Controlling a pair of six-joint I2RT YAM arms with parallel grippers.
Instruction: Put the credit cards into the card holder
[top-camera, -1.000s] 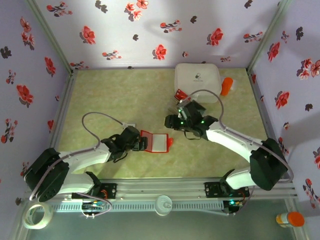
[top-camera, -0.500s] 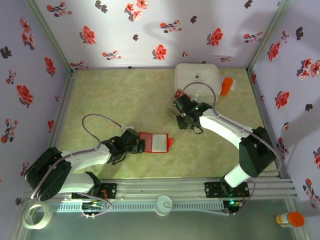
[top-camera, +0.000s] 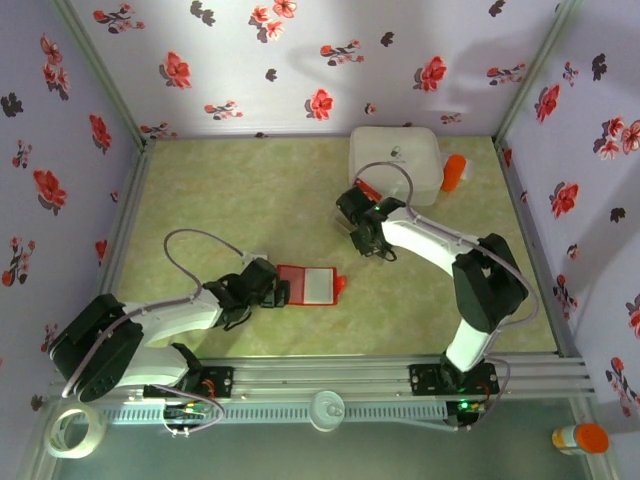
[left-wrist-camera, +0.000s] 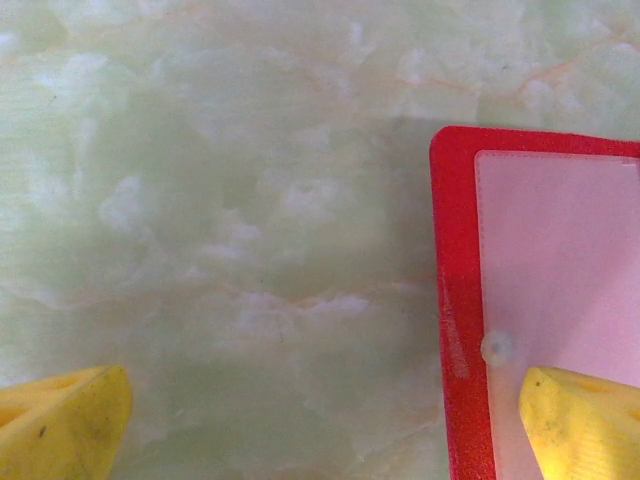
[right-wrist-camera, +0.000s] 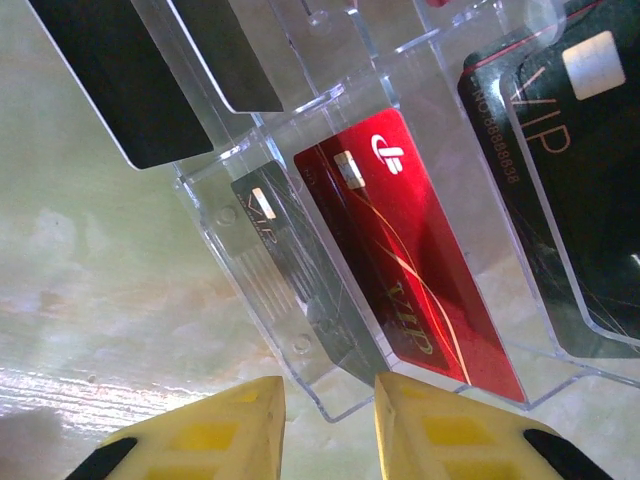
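Facing clear tray (right-wrist-camera: 215, 215) corner, right end effector (right-wrist-camera: 330, 430) narrowly parted, left end effector (left-wrist-camera: 320, 420) wide-open

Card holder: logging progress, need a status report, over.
Left tool open at card holder's edge. Right tool, narrow gap, at clear tray; grip unclear. Credit cards in tray slots. Nothing in the way.

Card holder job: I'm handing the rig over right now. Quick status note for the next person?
Left gripper: open, low over the table, one fingertip above the left border of the card holder, which lies opened flat.
Right gripper: jaws a small gap apart, nothing visibly clamped, at the near rim of the clear tray.
Cards: red card, grey card and dark cards all sit in the tray.
Done: no card seen in the holder.
Left: pull each card and slot it in.
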